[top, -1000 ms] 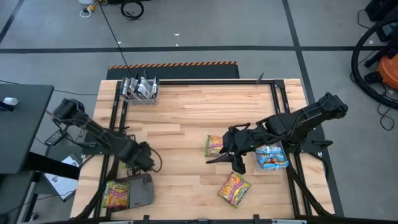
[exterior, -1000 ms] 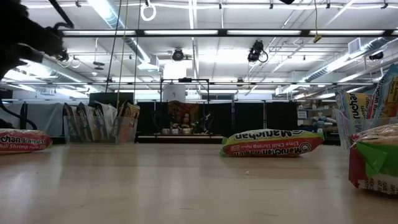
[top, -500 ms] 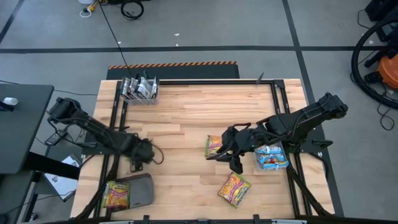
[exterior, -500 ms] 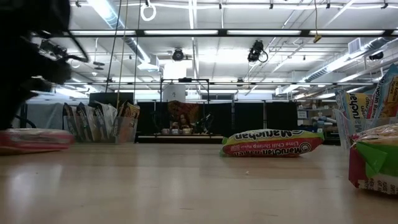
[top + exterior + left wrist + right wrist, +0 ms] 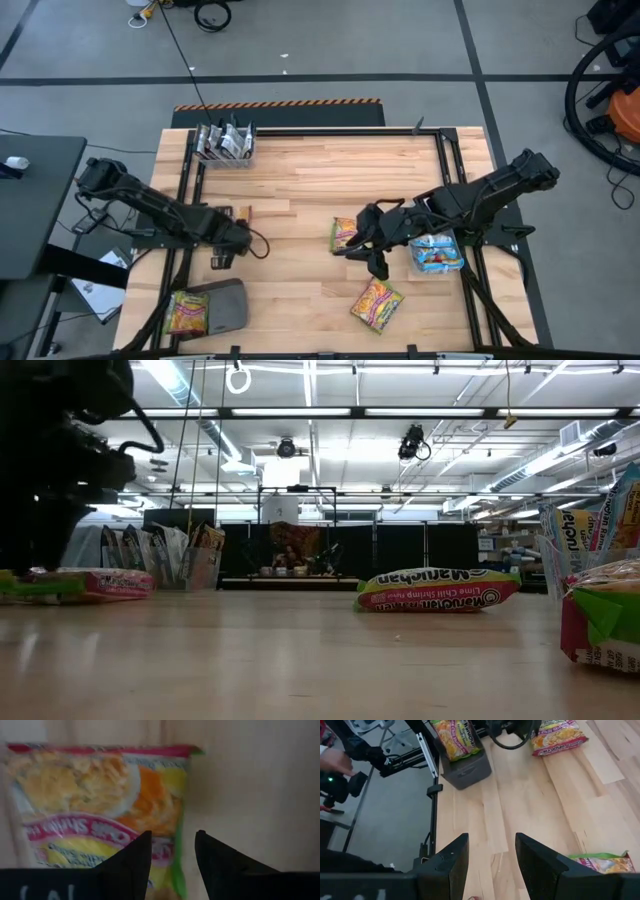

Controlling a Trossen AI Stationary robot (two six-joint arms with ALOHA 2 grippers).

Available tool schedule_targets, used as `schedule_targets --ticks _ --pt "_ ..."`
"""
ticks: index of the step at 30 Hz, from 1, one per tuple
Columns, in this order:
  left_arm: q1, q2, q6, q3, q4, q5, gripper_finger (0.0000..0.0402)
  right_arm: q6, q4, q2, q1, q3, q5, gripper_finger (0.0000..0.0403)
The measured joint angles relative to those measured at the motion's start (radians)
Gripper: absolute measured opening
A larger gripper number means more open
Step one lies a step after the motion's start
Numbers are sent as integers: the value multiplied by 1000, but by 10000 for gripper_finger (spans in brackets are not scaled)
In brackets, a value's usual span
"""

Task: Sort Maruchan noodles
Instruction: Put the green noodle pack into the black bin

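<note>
Directly under the left gripper (image 5: 172, 862) lies an orange-yellow noodle packet (image 5: 100, 815) with a red band and green edge, flat on the wooden table (image 5: 300, 190). In the left wrist view the two dark fingers stand a narrow gap apart, their tips over the packet's near edge, one over its printed face and the other just past its green edge; whether they touch it I cannot tell. In the low view this packet (image 5: 95, 582) rests on the tabletop beside the dark mass of the left arm. From above, the left gripper (image 5: 232, 238) sits over the table's left part, hiding the packet beneath it.

Near that arm, at the table's front left corner, a grey bin (image 5: 222, 305) holds another orange-yellow packet (image 5: 186, 312).

Across the table, a second packet (image 5: 344, 234) lies just beside the right gripper (image 5: 362, 248), partly covered by it. The right gripper's fingers are parted with nothing between them, hovering over bare wood in the right wrist view (image 5: 490, 865); a corner of a green-edged packet (image 5: 602, 862) shows close by. A third loose packet (image 5: 376, 303) lies tilted near the front edge, apart from the right gripper. Under the right arm, a clear bin (image 5: 437, 253) holds blue-and-silver packets.

At the far left corner a wire basket (image 5: 224, 145) holds silvery packets standing on edge.
</note>
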State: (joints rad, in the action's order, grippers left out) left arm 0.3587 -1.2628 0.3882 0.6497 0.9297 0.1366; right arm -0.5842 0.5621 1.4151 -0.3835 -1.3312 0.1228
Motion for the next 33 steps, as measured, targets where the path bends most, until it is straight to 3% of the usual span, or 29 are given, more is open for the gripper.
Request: schedule_targets --ticks 5,11,15,19,23,27,33 --pt "6 2 -8 -54 -153 94 156 -31 0 0 -21 0 58 168" --pt "-5 0 -8 -67 -164 162 149 -44 0 0 -28 0 67 168" --pt "-9 -7 5 -68 -175 200 104 -42 -1 0 -20 0 69 168" --pt "-15 -9 25 -68 -213 237 25 -37 -8 0 -12 0 69 168" --pt "-44 -8 90 -56 -205 233 9 -7 -8 0 -13 0 68 168" --pt "-78 -7 134 54 -109 221 4 26 -8 0 -12 -2 68 168" --pt "-112 -5 284 369 116 119 3 96 -9 0 -12 -3 67 168"
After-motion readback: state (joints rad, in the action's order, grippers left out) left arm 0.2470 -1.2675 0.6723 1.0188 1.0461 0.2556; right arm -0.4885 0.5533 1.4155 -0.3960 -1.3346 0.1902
